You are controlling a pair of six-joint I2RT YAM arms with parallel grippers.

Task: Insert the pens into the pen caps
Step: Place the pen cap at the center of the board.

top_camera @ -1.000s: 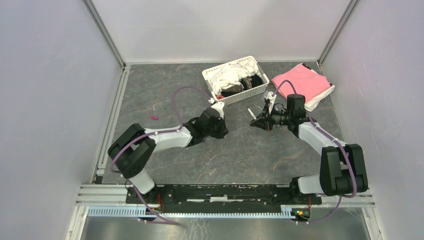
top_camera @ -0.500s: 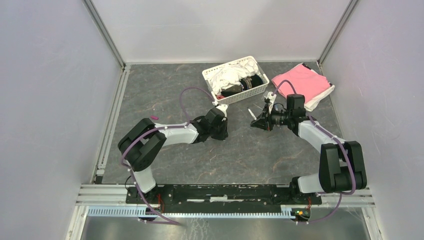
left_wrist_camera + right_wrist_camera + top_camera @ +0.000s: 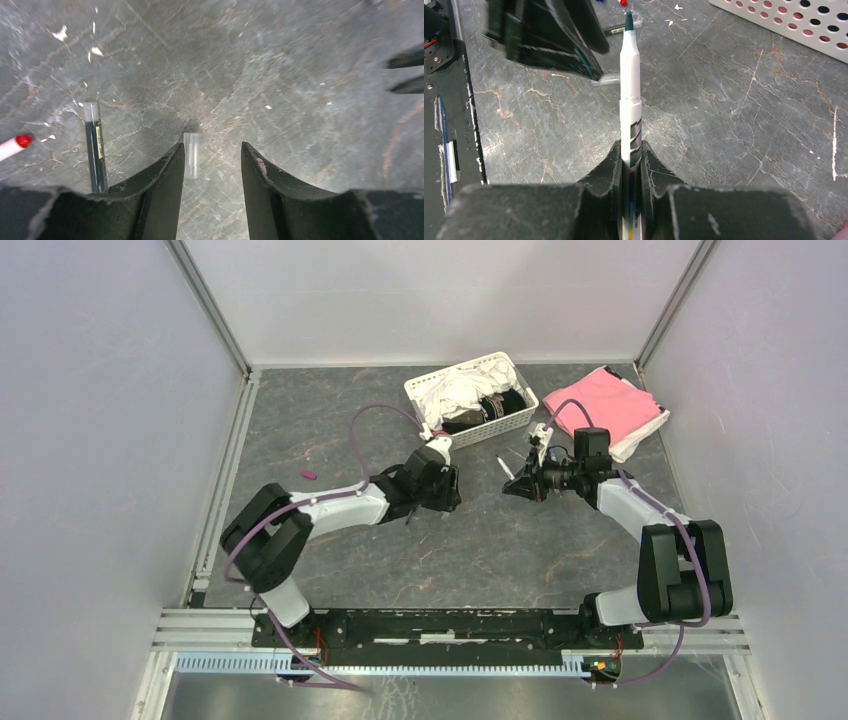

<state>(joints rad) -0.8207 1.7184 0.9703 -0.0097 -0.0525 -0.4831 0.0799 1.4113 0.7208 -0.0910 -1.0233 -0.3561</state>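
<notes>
My left gripper (image 3: 212,146) is open low over the table. A short clear pen cap (image 3: 191,155) lies flat between its fingers, close to the left finger. To its left lie a dark pen (image 3: 95,150) with a clear end and a white pen with a red tip (image 3: 14,146). My right gripper (image 3: 631,147) is shut on a white pen (image 3: 630,75) whose green tip points toward the back. The clear cap (image 3: 606,78) lies below that tip. In the top view the two grippers (image 3: 443,490) (image 3: 520,485) face each other at the table's middle.
A white basket (image 3: 430,398) holding cloths stands at the back. A pink cloth (image 3: 605,400) lies to its right. A small magenta cap (image 3: 309,476) lies alone at the left. Grey walls enclose the table on three sides.
The left arm's elbow swung right and then back left, while its gripper stayed near the table's middle. The right arm has held still with its pen.
</notes>
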